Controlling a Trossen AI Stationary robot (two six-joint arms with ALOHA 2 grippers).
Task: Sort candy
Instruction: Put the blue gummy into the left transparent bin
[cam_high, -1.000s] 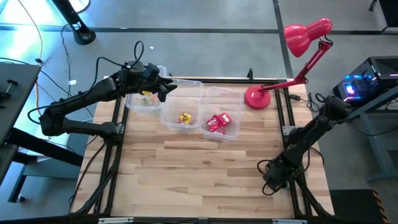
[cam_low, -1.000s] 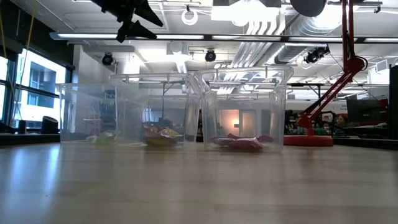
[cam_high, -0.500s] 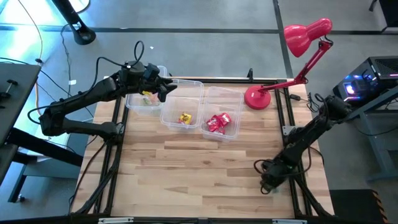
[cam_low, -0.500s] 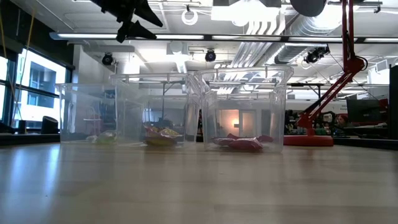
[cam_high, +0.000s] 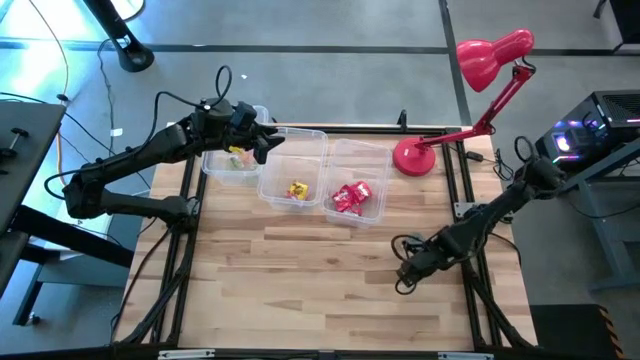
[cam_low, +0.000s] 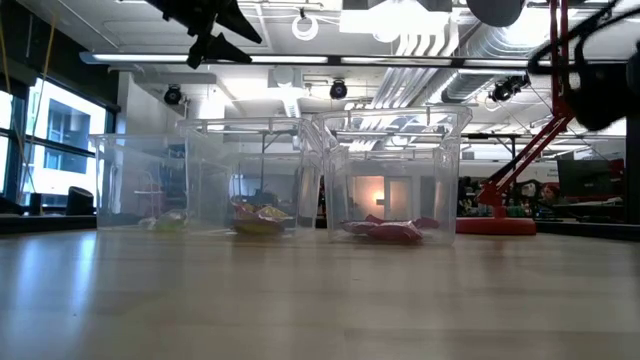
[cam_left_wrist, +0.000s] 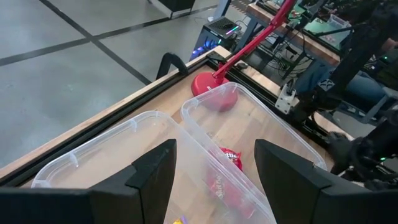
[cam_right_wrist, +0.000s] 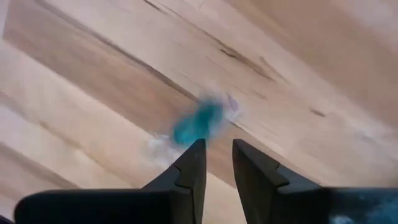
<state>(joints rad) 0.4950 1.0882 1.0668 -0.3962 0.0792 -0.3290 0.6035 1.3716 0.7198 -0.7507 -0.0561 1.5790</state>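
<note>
1. Candy is the concern: a small blue-wrapped sweet (cam_right_wrist: 200, 122) is seen lying on the bare wood just ahead of the right hand (cam_right_wrist: 216, 163), whose fingers are drawn narrow with only a slim gap between them and nothing held.
2. Over the last second the right hand (cam_high: 405, 272) has been swung from the worktop's right edge inward, toward the middle of the near-right area, and its fingers have been brought closer together.
3. This is judged as an approach to a stray sweet not yet sorted; the fingers would probably have to be reopened before it could be gripped.
4. The left hand (cam_high: 262, 147) is held wide and empty above the bins at the far-left part of the worktop, unchanged.
5. Sorted candy is already seen in the clear bins (cam_high: 372, 209): red packets (cam_high: 350, 197) in the right one, a yellow packet (cam_high: 297, 189) in the middle, green and pale pieces (cam_high: 238, 157) in the left.
</note>
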